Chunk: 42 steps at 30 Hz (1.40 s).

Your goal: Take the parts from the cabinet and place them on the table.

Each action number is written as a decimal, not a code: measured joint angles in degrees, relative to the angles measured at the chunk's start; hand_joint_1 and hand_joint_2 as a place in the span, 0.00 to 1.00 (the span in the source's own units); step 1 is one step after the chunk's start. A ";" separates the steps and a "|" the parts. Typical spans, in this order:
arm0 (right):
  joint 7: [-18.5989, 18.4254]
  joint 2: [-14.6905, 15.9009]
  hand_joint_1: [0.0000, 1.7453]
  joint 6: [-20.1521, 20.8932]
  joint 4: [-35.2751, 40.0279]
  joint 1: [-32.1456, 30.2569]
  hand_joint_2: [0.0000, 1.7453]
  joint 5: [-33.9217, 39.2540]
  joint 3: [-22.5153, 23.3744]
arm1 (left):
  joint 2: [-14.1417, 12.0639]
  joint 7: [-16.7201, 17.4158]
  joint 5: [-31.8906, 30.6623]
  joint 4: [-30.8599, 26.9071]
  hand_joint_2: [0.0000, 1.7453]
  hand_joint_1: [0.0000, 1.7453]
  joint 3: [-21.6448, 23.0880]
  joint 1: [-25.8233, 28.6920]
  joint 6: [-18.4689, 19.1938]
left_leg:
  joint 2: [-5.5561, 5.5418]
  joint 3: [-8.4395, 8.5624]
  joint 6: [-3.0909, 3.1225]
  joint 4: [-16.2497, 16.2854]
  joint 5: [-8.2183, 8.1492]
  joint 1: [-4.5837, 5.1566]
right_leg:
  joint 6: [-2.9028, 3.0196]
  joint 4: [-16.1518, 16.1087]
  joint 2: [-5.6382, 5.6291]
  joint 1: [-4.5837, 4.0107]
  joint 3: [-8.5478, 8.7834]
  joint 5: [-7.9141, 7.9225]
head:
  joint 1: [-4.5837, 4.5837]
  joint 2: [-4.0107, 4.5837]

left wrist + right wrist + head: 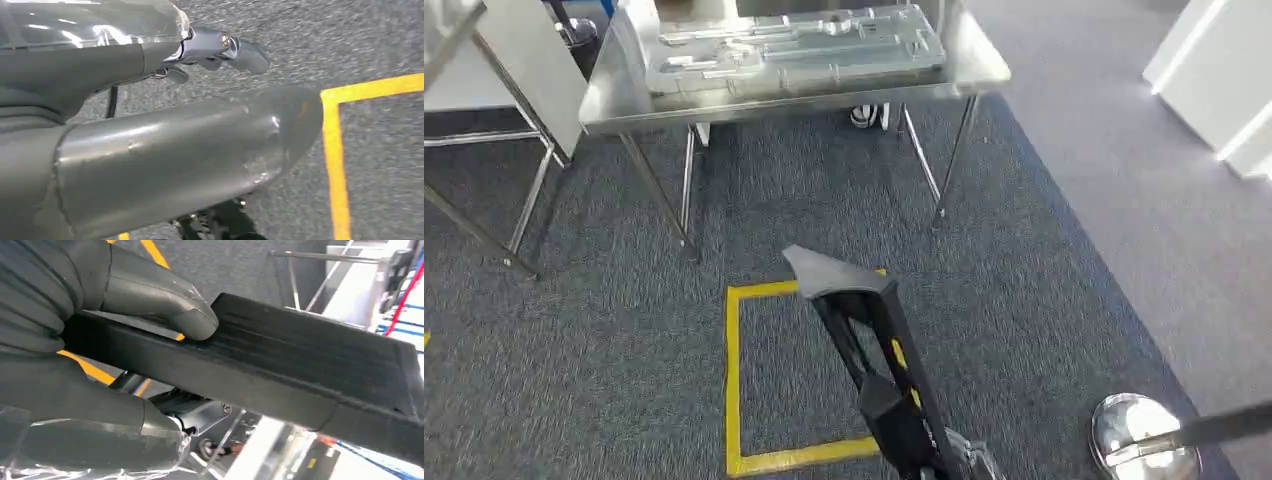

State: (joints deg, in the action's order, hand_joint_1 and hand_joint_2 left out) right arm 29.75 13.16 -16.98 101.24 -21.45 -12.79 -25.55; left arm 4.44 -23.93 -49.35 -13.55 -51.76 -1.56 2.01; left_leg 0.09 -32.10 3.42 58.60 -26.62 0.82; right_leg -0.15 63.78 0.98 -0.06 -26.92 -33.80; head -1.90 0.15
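Right hand point(75, 340) clamps the long black part point(280, 365), short of the table point(979, 75). Left hand point(150, 150) looks empty, grip unclear. A swing could clip the table's edge.

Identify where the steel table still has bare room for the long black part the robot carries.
The moulded grey tray crowds most of the steel table. Bare strips border it: along the front edge, at the left end, at the right corner. The right hand grips the black part.
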 joint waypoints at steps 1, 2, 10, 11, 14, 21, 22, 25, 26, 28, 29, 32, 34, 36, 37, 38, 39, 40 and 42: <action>-0.26 -0.02 1.00 -0.17 -0.06 0.05 1.00 -0.04 0.00 | 0.00 0.04 -0.06 0.00 0.00 0.00 0.00 -0.16 -0.15 | -0.42 0.07 0.05 -0.16 -0.02 -0.10 | -0.26 3.56 -0.39 0.36 -2.42 -1.78 | 0.00 0.00; -0.50 0.00 1.00 -0.37 -0.20 -0.08 1.00 -0.11 0.00 | 0.02 0.07 -0.29 0.00 0.00 0.00 0.00 -0.23 -0.24 | -0.85 0.08 0.06 -0.16 -0.20 -0.18 | -0.68 6.82 -0.45 0.74 -4.82 -3.75 | 0.00 0.00; -2.34 -0.04 1.00 -2.05 -1.36 -0.55 1.00 -0.63 -1.09 | 0.20 0.50 -1.27 0.00 0.00 0.00 -0.90 -0.20 -0.24 | -4.68 1.53 -2.39 0.18 -2.11 -1.42 | -1.71 -4.03 -4.22 1.98 -5.94 1.81 | 0.00 0.00; -2.62 -0.04 1.00 -2.14 -1.38 -0.89 1.00 -0.66 -1.20 | 0.24 0.57 -1.42 0.00 0.00 0.00 -0.94 -0.21 -0.22 | -5.08 1.21 -2.95 0.10 -2.32 -1.46 | -1.07 -4.35 -3.95 1.84 -5.77 4.39 | 0.04 0.00; -3.48 0.04 1.00 -2.86 -1.49 -0.78 1.00 -0.66 -1.84 | 0.35 0.66 -1.86 0.00 0.00 0.00 -1.12 0.26 -0.09 | -4.12 1.61 -3.80 1.60 -2.77 -1.53 | 0.22 -4.79 -2.59 2.03 -4.75 4.97 | 0.00 0.00; -4.37 0.11 1.00 -3.30 -1.95 -0.77 1.00 0.92 -2.29 | 0.37 0.79 -2.88 0.00 0.00 0.00 -1.62 0.13 -0.26 | -0.82 -5.34 -4.20 13.48 -7.00 -1.38 | 1.33 -4.80 -0.39 0.87 -4.08 3.91 | 0.00 0.00; -4.37 0.11 1.00 -3.43 -1.95 -0.78 1.00 0.90 -2.29 | 0.37 0.79 -2.88 0.00 0.00 0.00 -1.76 0.12 -0.26 | -0.76 -3.30 -3.89 8.92 -4.19 -1.29 | 1.29 -4.80 -0.36 0.70 -3.75 3.72 | 0.00 0.00; -4.52 0.11 1.00 -4.29 -1.92 -0.77 1.00 -0.16 -2.34 | 0.31 0.79 -3.06 0.00 0.00 0.00 -2.30 -0.09 -0.09 | 0.19 0.16 -2.21 1.61 -5.53 -0.34 | 0.77 -4.78 -0.14 0.46 -3.07 3.17 | 0.00 0.00; -4.63 0.11 1.00 -4.85 -1.88 -0.72 1.00 -0.90 -2.34 | 0.28 0.77 -3.24 0.00 0.00 0.00 -2.34 -0.17 -0.06 | 0.01 0.19 -2.04 1.57 -6.38 -0.31 | 0.29 -4.95 -0.06 0.57 -3.21 2.99 | 0.02 0.00; -4.92 0.11 1.00 -5.88 -1.57 -0.79 1.00 -2.85 -2.38 | 0.13 0.76 -3.61 0.00 0.00 0.00 -2.51 0.31 0.11 | -0.20 1.02 -1.24 0.29 -3.47 -0.51 | -0.49 -3.56 -0.04 0.47 -2.49 3.94 | 0.02 0.00; -5.25 0.11 1.00 -6.36 -1.22 -0.65 1.00 -3.98 -2.34 | 0.13 0.77 -3.72 0.00 0.00 0.00 -2.60 0.32 0.20 | -0.17 2.24 -0.90 -0.17 -2.96 -0.99 | -0.73 -2.79 -0.10 0.55 -2.66 3.15 | 0.00 0.00; -6.01 -0.04 1.00 -8.37 0.18 -0.23 1.00 -7.99 -2.12 | 0.09 0.72 -4.15 0.00 0.00 0.00 -2.89 -0.15 0.68 | -0.22 3.17 -0.50 -0.28 -3.34 -0.94 | -1.28 5.35 -0.62 0.96 -7.20 -0.96 | 0.02 0.00; -6.82 -0.15 1.00 -9.11 1.34 -0.17 1.00 -10.19 -1.62 | -0.02 0.70 -4.68 0.00 0.00 0.00 -3.02 -0.20 0.98 | -0.38 3.73 -0.65 -0.26 -3.98 -0.94 | -1.66 11.01 -0.65 1.19 -11.93 -2.43 | 0.02 0.00; -7.94 -0.15 1.00 -9.18 2.82 0.27 1.00 -11.67 -0.57 | -0.09 0.70 -4.98 0.00 0.00 0.00 -3.34 -0.12 1.03 | -0.58 4.87 -0.94 -0.26 -5.03 -1.09 | -1.97 8.33 -0.64 1.57 -12.71 0.79 | 0.02 0.00; -8.43 -0.15 1.00 -9.37 3.38 0.60 1.00 -12.63 -0.05 | -0.09 0.70 -5.24 0.00 0.00 0.00 -3.50 -0.14 1.07 | -0.70 5.74 -1.17 -0.26 -5.59 -1.22 | -2.01 4.74 -0.64 1.69 -11.82 3.22 | 0.02 0.00; -8.99 -0.15 1.00 -9.75 3.96 0.94 1.00 -13.71 0.55 | -0.09 0.70 -5.46 0.00 0.00 0.00 -3.56 -0.20 1.12 | -0.78 6.55 -1.44 -0.27 -6.29 -1.35 | -1.77 0.27 -0.65 1.77 -10.60 6.62 | 0.02 0.00; -9.63 -0.15 1.00 -10.05 4.43 1.36 1.00 -14.50 1.32 | -0.11 0.68 -5.87 0.00 0.00 0.00 -3.58 -0.14 1.14 | -0.79 6.82 -1.74 -0.39 -6.91 -1.43 | -1.71 -2.19 -0.71 1.75 -10.20 9.21 | 0.04 0.00; -10.53 -0.28 1.00 -9.86 4.63 2.15 1.00 -14.93 2.33 | -0.11 0.63 -6.12 0.00 0.00 0.00 -3.65 -0.44 1.14 | -0.91 7.21 -2.14 -0.39 -7.21 -1.36 | -1.65 -2.43 -0.71 1.13 -10.73 7.20 | 0.06 0.00; -11.85 -0.28 1.00 -9.09 5.86 3.23 1.00 -15.06 5.06 | -0.22 0.61 -6.65 0.00 0.00 0.00 -3.67 -0.75 1.18 | -0.84 8.22 -3.04 -0.88 -7.42 -1.35 | -0.63 -2.64 -0.82 0.98 -10.28 7.55 | 0.07 0.00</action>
State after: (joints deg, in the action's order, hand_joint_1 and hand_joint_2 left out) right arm 17.90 12.87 -26.07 107.10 -18.22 -27.85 -20.50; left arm 4.22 -23.32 -56.00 -13.55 -55.43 -2.31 3.19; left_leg -0.75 -23.87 0.37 57.71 -34.03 -0.53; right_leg -0.77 61.14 0.16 0.92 -37.21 -26.25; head -1.84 0.15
